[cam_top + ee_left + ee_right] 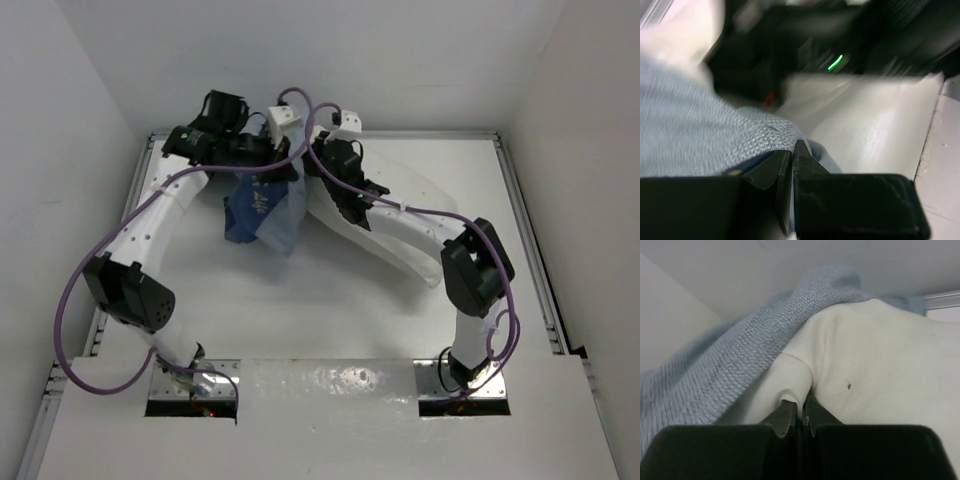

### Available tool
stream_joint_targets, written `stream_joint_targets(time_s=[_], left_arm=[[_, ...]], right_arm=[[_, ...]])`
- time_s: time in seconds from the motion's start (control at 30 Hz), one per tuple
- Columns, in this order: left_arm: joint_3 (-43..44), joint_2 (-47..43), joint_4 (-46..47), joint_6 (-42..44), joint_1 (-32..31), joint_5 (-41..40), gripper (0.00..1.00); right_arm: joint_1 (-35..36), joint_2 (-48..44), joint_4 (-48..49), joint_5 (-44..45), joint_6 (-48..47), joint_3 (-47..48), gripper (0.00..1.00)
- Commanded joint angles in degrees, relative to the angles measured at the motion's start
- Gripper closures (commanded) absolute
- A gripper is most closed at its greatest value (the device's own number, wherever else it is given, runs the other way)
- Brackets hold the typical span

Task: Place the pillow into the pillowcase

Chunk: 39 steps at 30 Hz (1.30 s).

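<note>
The left claw (793,152) is clenched on a fold of the pillowcase (695,130), its lighter grey-blue inside showing. The right claw (802,410) is clenched on a pinch of the white pillow (880,365), with the pillowcase draped over the pillow's top edge. From above, the pillowcase hangs bunched at the far middle of the tabletop (300,310), and the pillow lies just to its right under the right arm. Pale markings show on the navy side but cannot be read.

Robot lab enclosure, plain white walls (60,120), white table (330,320), metal edge rails (528,240).
</note>
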Motion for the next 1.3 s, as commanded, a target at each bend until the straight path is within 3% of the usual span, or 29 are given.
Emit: stream_joint_targets(time_s=[0.0, 0.13, 0.27, 0.3, 0.33, 0.43, 0.47, 0.57, 0.6, 0.7, 0.73, 0.83, 0.87, 0.9, 0.93, 0.97, 1.0, 1.03, 1.1, 1.13, 1.17, 1.2, 1.23, 1.27], left_arm=[[9.3, 3.7, -6.0, 1.7, -8.8, 11.5, 1.00], [7.8, 2.7, -6.9, 3.3, -11.0, 18.7, 1.00], [1.8, 0.8, -6.7, 4.8, -11.0, 16.2, 1.00], [0.3, 0.7, -6.4, 4.8, -11.0, 15.8, 0.96], [-0.1, 0.6, -6.2, 4.4, -11.0, 15.8, 0.79], [1.1, 0.3, -7.6, 4.6, -10.8, 14.0, 0.55], [1.8, 0.0, -9.6, 6.2, -10.8, 11.7, 0.39], [5.1, -1.2, -13.2, 9.2, -10.3, 5.9, 0.17], [6.1, -1.6, -13.4, 9.2, -10.1, 4.4, 0.14], [12.1, -2.8, -13.3, 8.9, -9.5, -0.6, 0.05], [13.2, -3.0, -12.6, 8.2, -9.5, -2.0, 0.00], [14.3, -2.4, -5.2, -2.1, -9.2, -10.6, 0.02], [13.7, -2.0, -0.5, -4.4, -9.2, -18.4, 0.19], [12.5, -1.4, 1.1, -5.9, -9.2, -22.2, 0.30], [12.0, 0.3, 2.6, -8.0, -9.2, -25.9, 0.60], [11.9, 1.5, 4.5, -8.9, -9.2, -32.2, 0.74], [12.8, 4.5, 4.9, -9.7, -9.2, -34.7, 0.83], [13.8, 6.2, 5.4, -11.5, -9.2, -38.2, 0.96], [15.3, 10.4, 6.8, -12.9, -9.0, -41.1, 0.98], [15.5, 11.3, 9.4, -14.6, -8.9, -43.9, 0.92], [15.3, 12.7, 11.0, -15.4, -8.6, -45.4, 0.83], [15.4, 13.4, 12.3, -16.6, -8.1, -46.5, 0.63], [15.8, 14.4, 14.1, -17.1, -7.9, -48.6, 0.55], [17.4, 16.7, 14.3, -17.5, -7.6, -49.3, 0.51]], right_arm=[[1.3, 2.5, 6.6, 6.6, 5.7, 10.0, 1.00], [-1.2, 4.2, 4.1, 5.3, 9.7, 11.6, 1.00], [-2.7, 2.7, 9.7, -3.2, 7.5, 6.6, 1.00], [-2.7, 2.4, 11.6, -5.4, 6.3, 4.4, 1.00], [-2.6, 1.5, 13.3, -10.9, 4.1, 1.4, 1.00], [-2.7, -1.2, 16.4, -17.7, -0.5, -5.4, 1.00], [-2.6, -3.6, 17.1, -21.1, -4.6, -7.7, 1.00], [-2.7, -7.9, 16.2, -24.5, -11.2, -15.5, 0.98], [-2.6, -8.8, 14.1, -27.0, -12.5, -18.4, 0.95], [-2.6, -11.8, 8.6, -32.8, -16.4, -21.5, 0.68], [-2.6, -12.6, 7.2, -33.8, -17.3, -21.9, 0.48], [-2.6, -15.7, 1.4, -35.4, -23.0, -20.8, 0.25], [-2.6, -16.6, -2.0, -34.9, -24.5, -19.3, 0.24], [-2.7, -18.2, -3.5, -34.2, -25.9, -18.4, 0.27], [-2.8, -18.8, -5.2, -32.3, -28.8, -17.3, 0.39], [-2.9, -19.3, -8.0, -31.2, -30.4, -15.3, 0.86], [-3.1, -19.6, -9.2, -30.5, -31.8, -14.1, 1.00], [-3.9, -19.4, -11.7, -31.4, -34.6, -11.5, 1.00], [-5.2, -17.7, -12.9, -32.4, -36.3, -9.1, 1.00], [-6.8, -16.8, -12.8, -32.7, -36.2, -8.1, 0.91], [-7.8, -15.9, -12.8, -32.9, -36.0, -6.2, 0.64], [-9.6, -14.1, -12.8, -32.9, -34.8, -5.3, 0.53], [-10.5, -13.2, -12.3, -33.2, -34.1, -3.9, 0.45], [-11.4, -12.4, -11.9, -33.2, -33.2, -3.3, 0.31]])
